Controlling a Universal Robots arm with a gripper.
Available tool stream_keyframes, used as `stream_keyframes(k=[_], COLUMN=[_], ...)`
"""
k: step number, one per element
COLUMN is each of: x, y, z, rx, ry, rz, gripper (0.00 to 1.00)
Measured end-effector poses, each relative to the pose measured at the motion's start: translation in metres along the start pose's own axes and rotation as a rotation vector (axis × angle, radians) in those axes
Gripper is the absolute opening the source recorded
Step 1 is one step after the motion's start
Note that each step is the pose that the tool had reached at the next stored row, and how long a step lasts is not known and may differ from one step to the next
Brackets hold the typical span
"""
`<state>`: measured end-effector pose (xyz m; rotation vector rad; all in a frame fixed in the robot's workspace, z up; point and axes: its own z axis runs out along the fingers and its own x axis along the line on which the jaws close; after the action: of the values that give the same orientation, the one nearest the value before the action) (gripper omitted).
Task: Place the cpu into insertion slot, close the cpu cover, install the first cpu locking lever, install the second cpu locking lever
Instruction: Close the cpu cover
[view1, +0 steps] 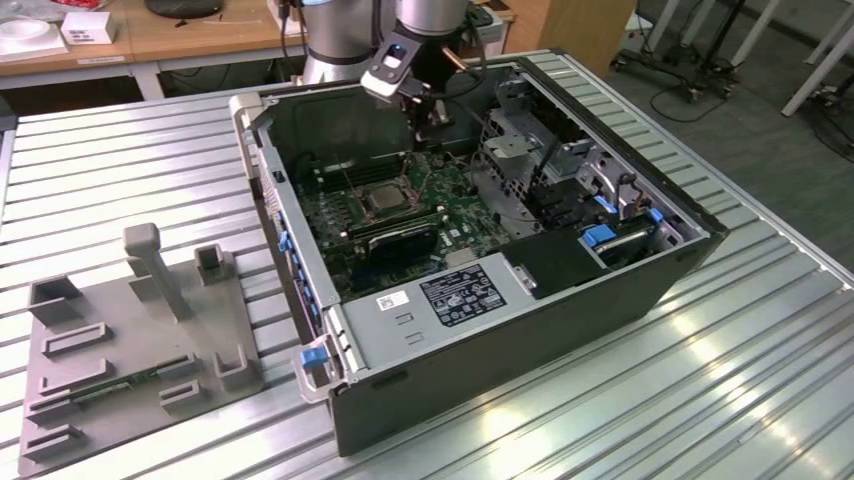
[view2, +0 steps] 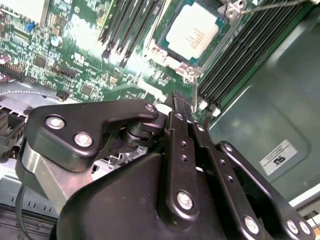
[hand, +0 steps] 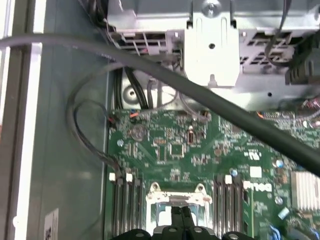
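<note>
Logged cpu (view2: 192, 32) seated in slot (view2: 159, 47), gripper (view2: 179, 102) pinched shut, apparently empty, hovering near over board; judged light, rigid, fragile underneath, so best held by opposite edges, never squeezed flat.

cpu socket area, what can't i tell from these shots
locking lever: the second wrist view's edge cuts it off; latched or not is unclear.
insertion slot: in the first wrist view the gripper and the frame edge hide most of it.
cpu: too small in the exterior view to judge seating.
</note>
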<state>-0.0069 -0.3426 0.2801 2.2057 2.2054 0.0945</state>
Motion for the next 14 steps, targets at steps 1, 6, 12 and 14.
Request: stream_keyframes(k=[1, 6, 12, 14], x=[0.0000, 0.0000, 0.0000, 0.0000], y=[0.0019, 0.0121, 0.0224, 0.0259], z=[0.0001, 0.0007, 0.0015, 0.0017], rx=[0.0000, 0.0000, 0.0000, 0.0000], ry=[0.0000, 0.0000, 0.0000, 0.0000], rz=[0.000, 0.000, 0.000, 0.000], gripper=[0.11, 0.11, 0.11, 0.11])
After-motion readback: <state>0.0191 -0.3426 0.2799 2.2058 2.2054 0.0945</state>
